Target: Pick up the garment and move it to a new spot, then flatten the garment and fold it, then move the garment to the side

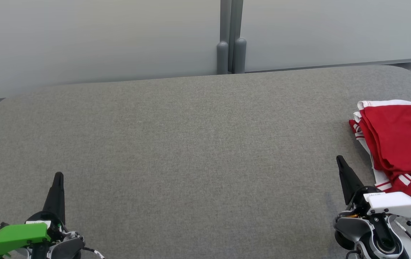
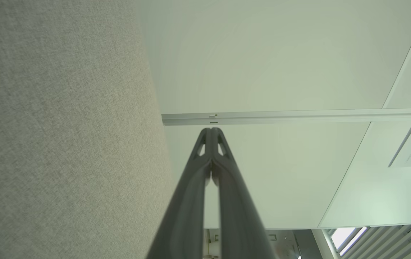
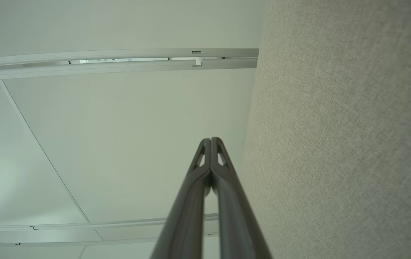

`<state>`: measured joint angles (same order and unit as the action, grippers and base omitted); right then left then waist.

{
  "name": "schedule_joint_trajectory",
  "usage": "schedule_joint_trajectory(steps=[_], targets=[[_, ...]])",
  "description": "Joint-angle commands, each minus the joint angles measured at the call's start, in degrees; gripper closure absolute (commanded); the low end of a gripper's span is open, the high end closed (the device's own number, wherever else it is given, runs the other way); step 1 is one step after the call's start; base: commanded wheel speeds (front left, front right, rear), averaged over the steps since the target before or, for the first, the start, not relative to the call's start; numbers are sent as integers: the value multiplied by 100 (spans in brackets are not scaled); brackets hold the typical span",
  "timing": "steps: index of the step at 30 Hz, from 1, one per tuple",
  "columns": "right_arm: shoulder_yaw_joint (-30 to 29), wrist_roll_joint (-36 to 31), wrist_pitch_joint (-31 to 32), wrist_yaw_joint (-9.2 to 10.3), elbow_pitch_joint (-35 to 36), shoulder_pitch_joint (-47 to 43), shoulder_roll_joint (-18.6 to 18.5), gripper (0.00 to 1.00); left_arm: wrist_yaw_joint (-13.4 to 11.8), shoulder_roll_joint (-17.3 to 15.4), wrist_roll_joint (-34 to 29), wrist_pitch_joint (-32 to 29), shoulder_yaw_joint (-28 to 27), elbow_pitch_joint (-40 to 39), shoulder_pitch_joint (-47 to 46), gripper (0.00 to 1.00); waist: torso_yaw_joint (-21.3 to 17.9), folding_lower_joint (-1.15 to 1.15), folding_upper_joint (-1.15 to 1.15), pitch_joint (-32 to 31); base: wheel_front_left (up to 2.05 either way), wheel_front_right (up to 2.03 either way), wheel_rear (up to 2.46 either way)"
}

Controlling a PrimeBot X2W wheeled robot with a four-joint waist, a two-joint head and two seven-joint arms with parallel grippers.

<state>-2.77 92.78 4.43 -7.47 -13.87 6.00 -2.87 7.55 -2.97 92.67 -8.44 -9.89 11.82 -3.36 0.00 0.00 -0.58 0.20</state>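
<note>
The garment [image 1: 396,144] is red with white stripes and lies folded in a stack at the right edge of the grey table [image 1: 191,144]. My right gripper [image 1: 340,159] stands shut just left of and below the garment, apart from it, holding nothing. At the lower left my left gripper [image 1: 58,175] is shut and empty, far from the garment. In the left wrist view the left gripper [image 2: 211,130] has both fingers pressed together, pointing along the table toward the wall. In the right wrist view the right gripper [image 3: 211,139] is pressed together the same way.
A pale partition wall [image 1: 101,39] with a grey post [image 1: 231,39] runs along the table's far edge. The table's corners are rounded. The grey felt surface spreads wide between my two grippers.
</note>
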Motion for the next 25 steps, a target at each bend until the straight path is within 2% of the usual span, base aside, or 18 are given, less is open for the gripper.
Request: schedule_joint_trajectory(steps=[1, 25], targets=[[-11, 5, 12, -4, -9, 31, -11, 100, 14, 4, -24, -10, -26, 13, -100, 100, 0, 0, 58, 0, 0, 0, 0], [-14, 1, 16, -4, -10, 31, -10, 100, 14, 10, -33, -15, -31, 13, -100, 100, 0, 0, 58, 0, 0, 0, 0]])
